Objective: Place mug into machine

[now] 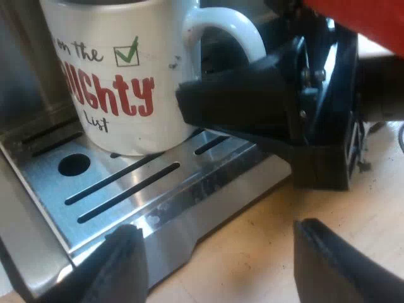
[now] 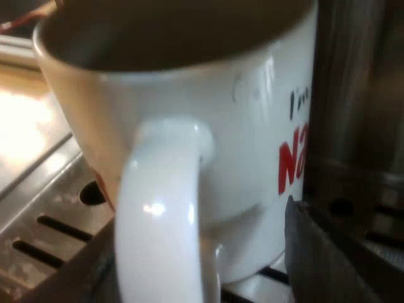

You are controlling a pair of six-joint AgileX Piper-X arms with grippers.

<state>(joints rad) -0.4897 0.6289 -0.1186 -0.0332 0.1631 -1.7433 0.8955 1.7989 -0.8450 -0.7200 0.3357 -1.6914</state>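
A white mug (image 1: pixel 120 76) with red lettering and a green tick stands upright on the machine's slotted metal drip tray (image 1: pixel 126 189). My left gripper (image 1: pixel 218 228) hovers open over the tray's outer edge, short of the mug, with nothing between its fingers. My right gripper (image 1: pixel 208 107) reaches in at the mug's handle (image 1: pixel 221 31). In the right wrist view the mug (image 2: pixel 252 126) is very close and its handle (image 2: pixel 164 208) lies between my right gripper's (image 2: pixel 196 252) spread fingers. A gap shows between the handle and one finger (image 2: pixel 303 246).
The machine's metal body (image 2: pixel 353 95) rises close beside the mug. The drip tray has long slots and a round hole (image 1: pixel 74 165). A wooden tabletop (image 1: pixel 284 252) lies just beyond the tray's edge.
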